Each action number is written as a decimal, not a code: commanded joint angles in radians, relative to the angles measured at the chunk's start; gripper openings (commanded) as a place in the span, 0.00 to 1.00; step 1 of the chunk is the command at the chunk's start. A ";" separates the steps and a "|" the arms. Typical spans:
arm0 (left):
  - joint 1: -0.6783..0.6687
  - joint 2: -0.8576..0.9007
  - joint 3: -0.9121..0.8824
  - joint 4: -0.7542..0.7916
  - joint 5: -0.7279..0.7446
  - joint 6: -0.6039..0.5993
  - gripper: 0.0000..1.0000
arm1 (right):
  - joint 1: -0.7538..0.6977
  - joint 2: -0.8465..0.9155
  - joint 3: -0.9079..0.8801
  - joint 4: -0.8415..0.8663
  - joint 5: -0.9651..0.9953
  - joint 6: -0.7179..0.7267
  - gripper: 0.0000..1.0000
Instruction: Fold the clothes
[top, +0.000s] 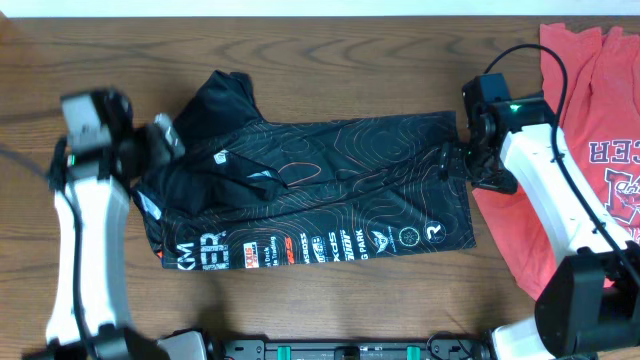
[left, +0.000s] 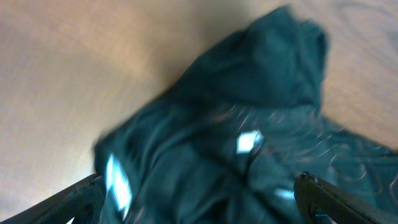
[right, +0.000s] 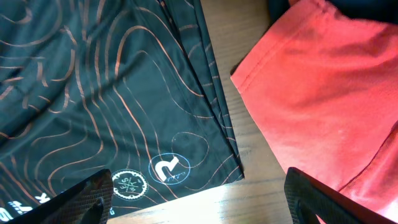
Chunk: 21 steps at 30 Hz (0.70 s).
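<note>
The black jersey (top: 330, 190) lies spread out in the middle of the wooden table (top: 330, 50). It has thin orange lines all over it. A row of white and orange logos runs along the edge nearest the robot. Its right part lies flat. Its left part is bumpy and folded over itself, so some big white letters there are cut off and cannot be read. One sleeve sticks out toward the far side of the table.

The left gripper (top: 165, 140) is over the bumpy left end of the jersey. From above it looks smeared, so you cannot see if it touches the cloth. Its own camera is very smeared too. It shows dark cloth with a few pale patches, and the tips of two fingers (left: 74, 196) far apart at the bottom corners. The jaws are spread wide and hold nothing.

The right gripper (top: 452, 160) is at the right edge of the jersey. From above it is dark on dark cloth, so it is hard to make out. Its own camera shows both fingers (right: 84, 196) wide apart with nothing held. Below them lie the jersey's corner with two round logos and a strip of bare wood.

A red T-shirt (top: 590, 130) with white letters lies just beside the jersey, partly hidden by the right arm and cut off by the picture's edge.
</note>
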 joint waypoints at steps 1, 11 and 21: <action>-0.043 0.159 0.135 0.022 0.015 0.106 0.98 | 0.002 -0.013 0.016 -0.002 -0.014 -0.033 0.87; -0.076 0.607 0.442 0.195 0.169 0.193 0.98 | 0.002 -0.012 0.016 -0.014 -0.036 -0.036 0.87; -0.083 0.834 0.442 0.360 0.193 0.193 0.98 | 0.002 -0.012 0.016 -0.013 -0.061 -0.032 0.87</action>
